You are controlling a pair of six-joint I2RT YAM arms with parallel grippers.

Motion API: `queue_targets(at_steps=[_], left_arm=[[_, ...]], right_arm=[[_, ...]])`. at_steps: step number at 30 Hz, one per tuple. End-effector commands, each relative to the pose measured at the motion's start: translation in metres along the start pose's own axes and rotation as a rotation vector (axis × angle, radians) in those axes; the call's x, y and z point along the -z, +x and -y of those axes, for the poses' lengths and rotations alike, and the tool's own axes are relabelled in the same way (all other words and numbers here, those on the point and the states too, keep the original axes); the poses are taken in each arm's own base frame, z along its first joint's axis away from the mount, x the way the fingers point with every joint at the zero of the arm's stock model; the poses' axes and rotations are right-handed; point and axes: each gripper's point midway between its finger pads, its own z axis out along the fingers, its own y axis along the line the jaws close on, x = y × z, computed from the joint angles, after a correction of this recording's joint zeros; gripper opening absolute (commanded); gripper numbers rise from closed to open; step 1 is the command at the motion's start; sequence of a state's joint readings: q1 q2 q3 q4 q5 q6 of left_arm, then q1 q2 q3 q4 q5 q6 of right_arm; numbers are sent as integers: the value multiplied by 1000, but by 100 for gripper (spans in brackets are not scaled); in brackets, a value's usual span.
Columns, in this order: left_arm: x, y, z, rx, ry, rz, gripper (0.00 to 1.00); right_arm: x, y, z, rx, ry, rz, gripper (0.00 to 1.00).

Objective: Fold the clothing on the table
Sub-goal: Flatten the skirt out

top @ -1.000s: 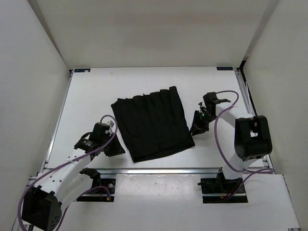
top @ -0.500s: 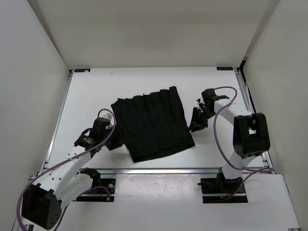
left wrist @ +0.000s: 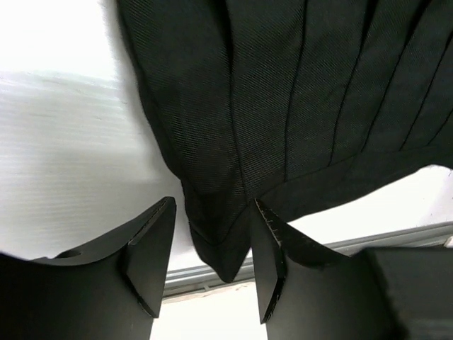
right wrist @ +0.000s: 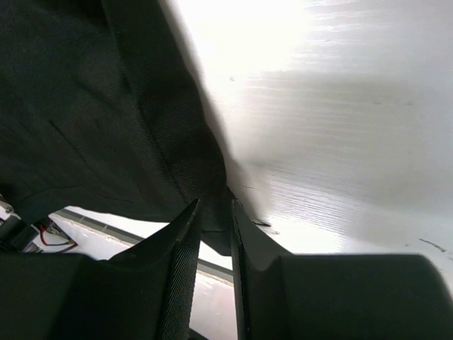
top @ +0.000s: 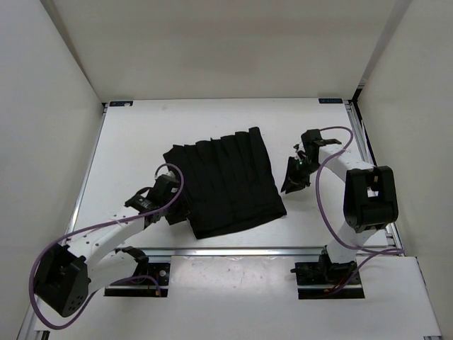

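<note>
White table (top: 141, 134), pleated black clothing (top: 223, 184)

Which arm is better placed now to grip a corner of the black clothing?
Left. The open left pincer has the clothing corner between its fingers, ready to close. The right pincer sits at the side edge, nearly closed; its hold is unclear.

the clothing (top: 225, 180) lay flat on the table (top: 134, 138), nearer the front rail (top: 241, 249) than the back edge. the left gripper (top: 175, 206) sat at its near left corner, that corner between the fingers; the right gripper (top: 289, 186) sat at its right edge.
</note>
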State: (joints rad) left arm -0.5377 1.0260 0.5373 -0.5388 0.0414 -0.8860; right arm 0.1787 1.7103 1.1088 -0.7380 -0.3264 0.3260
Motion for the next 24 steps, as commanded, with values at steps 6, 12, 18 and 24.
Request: queue_targets(at_steps=[6, 12, 18, 24], left_arm=[[-15, 16, 17, 25, 62, -27, 36], [-14, 12, 20, -13, 53, -28, 0], [-15, -10, 34, -53, 73, -1, 0], [-24, -71, 164, -316, 260, 19, 0]], right_arm=[[7, 1, 15, -3, 13, 13, 28], [8, 3, 18, -14, 5, 16, 28], [9, -3, 14, -27, -17, 36, 28], [19, -7, 21, -58, 12, 95, 27]])
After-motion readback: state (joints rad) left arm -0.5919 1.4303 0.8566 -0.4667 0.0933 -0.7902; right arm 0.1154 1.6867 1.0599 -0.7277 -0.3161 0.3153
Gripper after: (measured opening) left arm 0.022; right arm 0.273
